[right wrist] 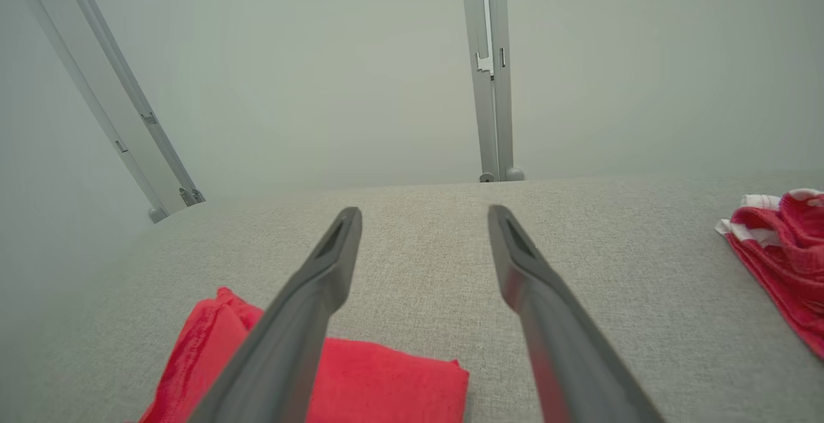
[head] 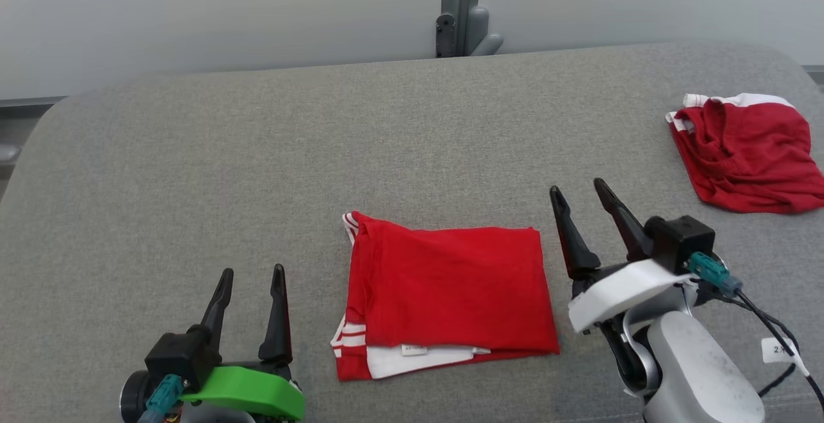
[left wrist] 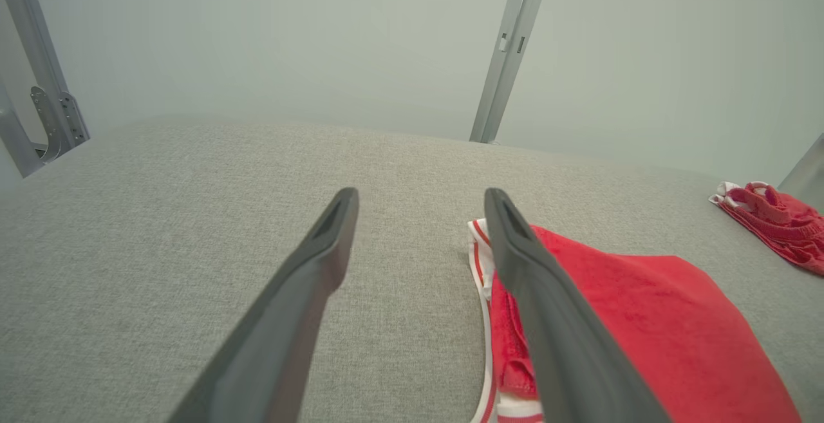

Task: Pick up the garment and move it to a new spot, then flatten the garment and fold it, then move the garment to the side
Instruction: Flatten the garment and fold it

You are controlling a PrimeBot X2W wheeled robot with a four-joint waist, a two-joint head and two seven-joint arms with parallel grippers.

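The garment [head: 450,288] lies folded at the near middle of the surface [head: 257,152], between the left hand [head: 252,270] and right hand [head: 577,186]; both are spread wide and empty. For the move aside, all layers should be pinched at both edges and lifted level. The underside folds are hidden; a 2nd garment [head: 750,152] is cut off at the right.

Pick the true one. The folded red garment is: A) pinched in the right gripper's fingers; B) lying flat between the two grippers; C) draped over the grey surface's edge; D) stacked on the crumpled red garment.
B: the folded red garment lies flat on the grey surface, with the left gripper on one side and the right gripper on the other, both open and holding nothing.
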